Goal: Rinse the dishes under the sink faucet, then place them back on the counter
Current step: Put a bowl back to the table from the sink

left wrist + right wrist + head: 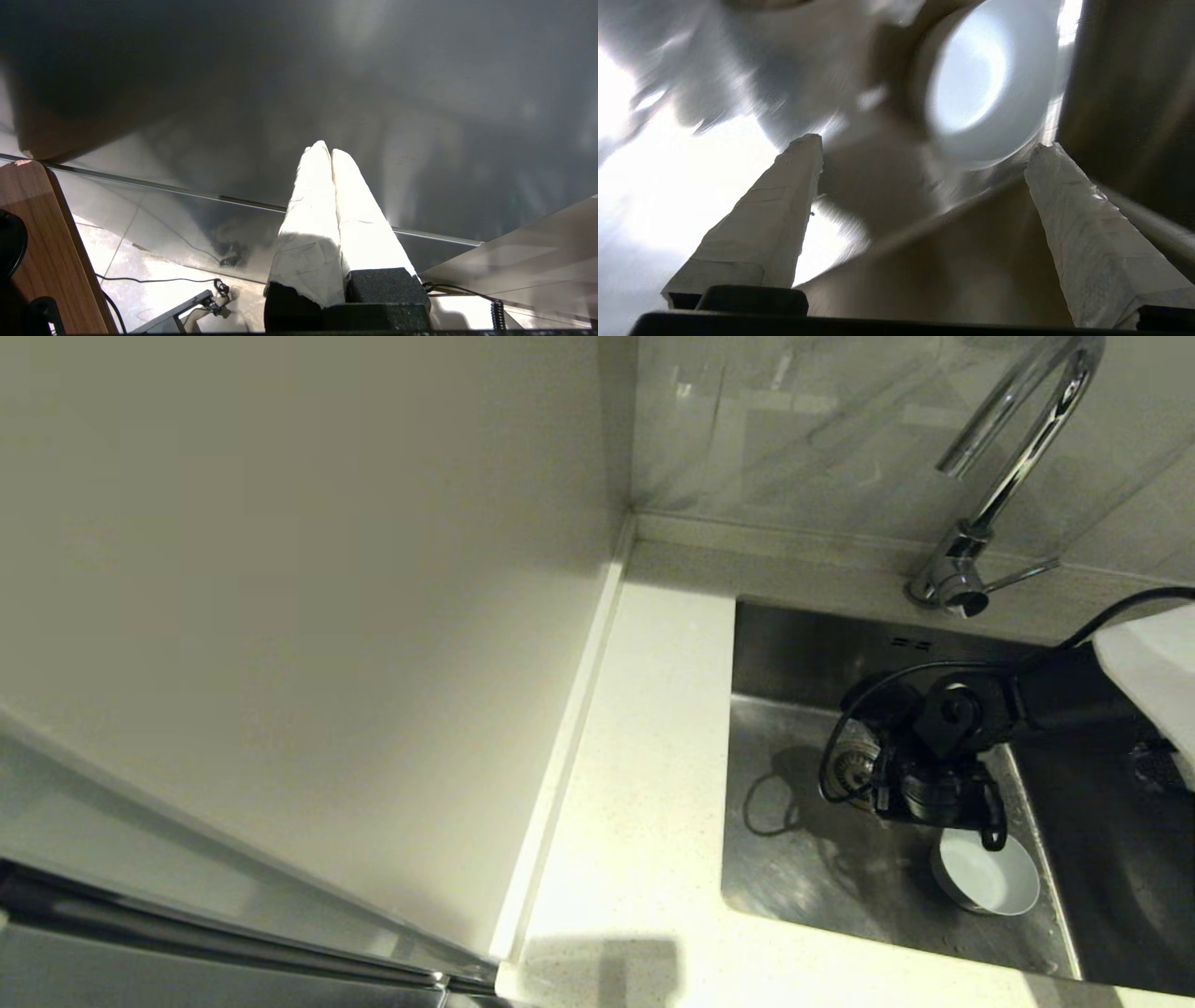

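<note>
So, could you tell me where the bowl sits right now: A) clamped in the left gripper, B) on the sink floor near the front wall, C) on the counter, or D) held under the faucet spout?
B: the grey-blue bowl rests on the sink floor, right gripper open above it.

Head view high above sink, right wrist close inside it, sharing bowl

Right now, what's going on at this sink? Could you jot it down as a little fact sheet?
Bowl: one grey-blue bowl upright on the sink floor, near its front edge
Right gripper: open, above the bowl, not touching it
Left gripper: shut, empty, parked away from the sink
Faucet: no water visible
Counter: no dishes on the visible part
Other bowls: not in view
</note>
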You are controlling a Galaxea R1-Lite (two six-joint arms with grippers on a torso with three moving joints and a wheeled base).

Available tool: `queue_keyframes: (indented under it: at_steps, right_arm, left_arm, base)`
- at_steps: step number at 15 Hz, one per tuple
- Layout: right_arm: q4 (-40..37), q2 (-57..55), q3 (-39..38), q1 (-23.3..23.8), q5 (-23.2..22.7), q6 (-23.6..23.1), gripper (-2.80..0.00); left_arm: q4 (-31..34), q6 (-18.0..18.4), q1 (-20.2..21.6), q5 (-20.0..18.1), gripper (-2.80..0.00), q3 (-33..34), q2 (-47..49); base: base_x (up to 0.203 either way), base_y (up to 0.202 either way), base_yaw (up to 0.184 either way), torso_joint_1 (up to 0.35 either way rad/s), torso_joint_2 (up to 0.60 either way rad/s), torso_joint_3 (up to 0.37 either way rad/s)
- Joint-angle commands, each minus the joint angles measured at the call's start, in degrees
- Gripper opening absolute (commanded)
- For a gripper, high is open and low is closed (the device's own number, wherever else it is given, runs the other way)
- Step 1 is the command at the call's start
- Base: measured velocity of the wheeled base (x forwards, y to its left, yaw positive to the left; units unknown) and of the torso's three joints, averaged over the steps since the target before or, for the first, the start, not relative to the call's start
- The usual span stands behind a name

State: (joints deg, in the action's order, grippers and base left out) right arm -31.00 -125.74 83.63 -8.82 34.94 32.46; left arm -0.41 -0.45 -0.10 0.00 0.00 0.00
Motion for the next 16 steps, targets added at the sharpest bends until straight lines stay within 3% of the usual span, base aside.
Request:
queue_keyframes:
  at_steps: [1, 7, 16]
  right_arm:
    - [-0.20, -3.64, 0.66, 2.40, 4.61, 0.15, 0.00]
    - [-0.20, -5.01, -0.34, 5.89, 2.69, -5.32, 0.00]
    - [-0.03, -8.12, 0.16, 5.30, 0.51, -6.26, 0.00]
  left_arm:
    - [-0.02, 0.01, 0.01, 0.00, -2.80, 0.18, 0.00]
    - [-0.02, 0.01, 0.01, 0.00, -2.80, 0.18, 0.00]
    - [-0.02, 0.01, 0.01, 0.00, -2.80, 0.18, 0.00]
  base:
    - [0.000, 0.000, 0.000, 0.000, 0.00, 0.000]
    - [0.000, 0.000, 0.000, 0.000, 0.00, 0.000]
    - [0.000, 0.000, 0.000, 0.000, 0.00, 0.000]
